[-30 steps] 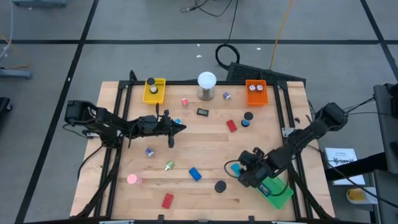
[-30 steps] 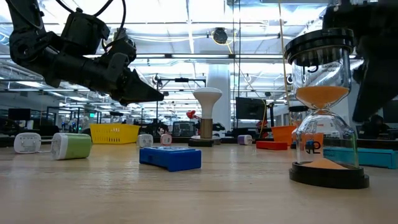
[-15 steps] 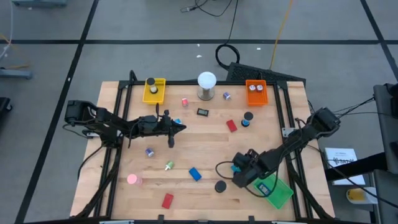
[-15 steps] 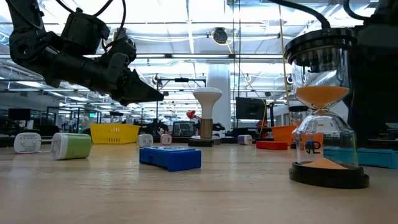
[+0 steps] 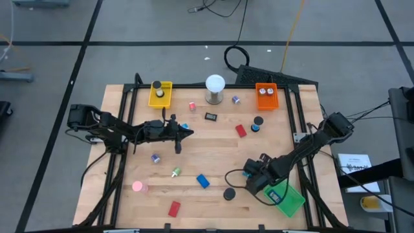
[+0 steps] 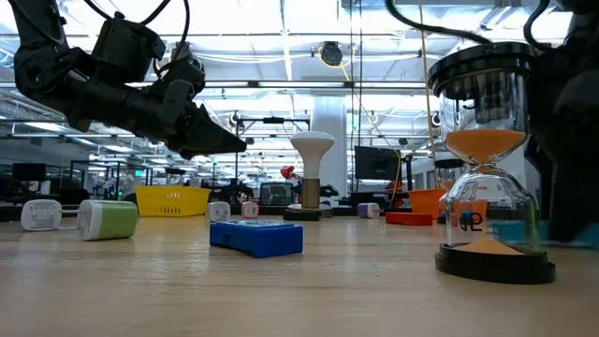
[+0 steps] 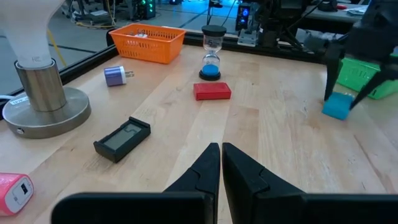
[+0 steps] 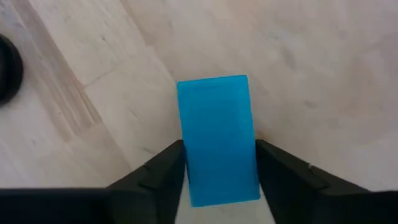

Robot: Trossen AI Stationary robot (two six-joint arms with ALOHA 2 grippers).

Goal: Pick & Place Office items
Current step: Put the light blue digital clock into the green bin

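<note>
Now the right gripper has dropped onto the light blue block, which sits between its fingers, both pads against its sides; a grasp looks complete or nearly so, ready to lift. Beside them stands a black hourglass; just to the right, the green tray near the surface's edge. Farther off, the left gripper hovers, fingers pressed together.
</note>
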